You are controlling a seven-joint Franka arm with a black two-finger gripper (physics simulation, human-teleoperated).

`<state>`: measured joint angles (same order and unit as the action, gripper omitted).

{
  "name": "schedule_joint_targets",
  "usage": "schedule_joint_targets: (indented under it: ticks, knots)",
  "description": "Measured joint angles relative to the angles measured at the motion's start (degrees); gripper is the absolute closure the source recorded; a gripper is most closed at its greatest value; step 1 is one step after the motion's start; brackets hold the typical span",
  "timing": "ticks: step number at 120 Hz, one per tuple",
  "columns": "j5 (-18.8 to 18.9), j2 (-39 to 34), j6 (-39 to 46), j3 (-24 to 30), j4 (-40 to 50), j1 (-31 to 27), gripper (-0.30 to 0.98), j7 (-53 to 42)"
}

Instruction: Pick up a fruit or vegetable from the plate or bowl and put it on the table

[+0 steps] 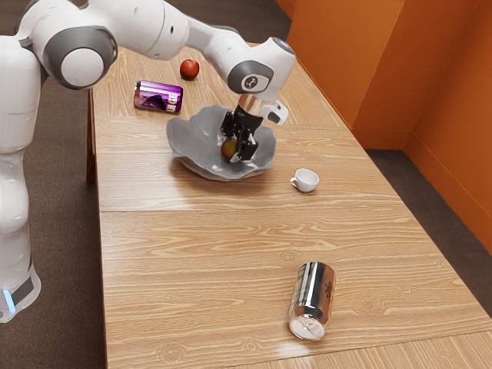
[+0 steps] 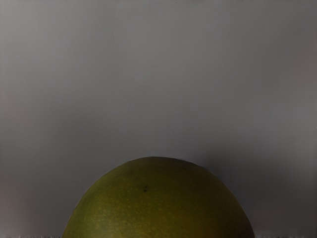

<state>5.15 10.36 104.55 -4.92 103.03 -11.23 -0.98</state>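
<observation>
The round fruit (image 1: 229, 149) sits in the gray bowl (image 1: 184, 142), between the long edges of the counter (image 1: 192, 261), right at the lower end of the jaws; whether they grasp it or stand released, I cannot tell.

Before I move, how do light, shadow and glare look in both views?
Exterior view: pale glare on the table beside the bowl and by the silver can, bright streaks along that can, soft shadow under the bowl. Wrist view: dim, with even gray behind the greenish fruit and darker shading beside it.
</observation>
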Motion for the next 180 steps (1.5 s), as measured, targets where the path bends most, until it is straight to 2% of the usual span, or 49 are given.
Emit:
schedule_joint_targets:
  ticks: [21, 34, 52, 93, 100, 107, 115, 125, 143, 154, 170, 180]
  knots:
    - [0.2, -2.5, -0.1, -0.1, -0.2, 0.6, 0.41, 0.0]
    - [0.3, -6.3, -1.0, 0.0, -0.3, 3.0, 0.42, -0.1]
    - [0.4, -9.2, -3.1, 0.1, -0.2, 9.9, 0.46, -0.1]
    - [0.4, -9.0, -5.6, 0.1, -0.1, 27.6, 0.47, 1.3]
    - [0.4, -8.9, -5.7, 0.2, -0.1, 29.7, 0.45, 1.7]
    - [0.3, -8.6, -5.8, 0.1, -0.1, 31.2, 0.33, 2.0]
    - [0.2, -8.1, -5.8, 0.1, -0.2, 31.7, 0.21, 2.4]
    - [0.1, -7.8, -5.7, 0.0, -0.2, 29.5, 0.12, 2.9]
    - [0.1, -7.7, -5.5, -0.1, -0.3, 21.8, 0.04, 3.3]
    - [0.1, -7.7, -6.1, 0.1, -0.4, 19.1, 0.02, 3.5]
    - [-0.4, -8.4, -7.0, 0.0, -3.1, 21.4, 0.01, -0.2]
    - [-1.1, -8.6, -10.9, -2.7, -15.4, 26.2, 0.00, -7.4]
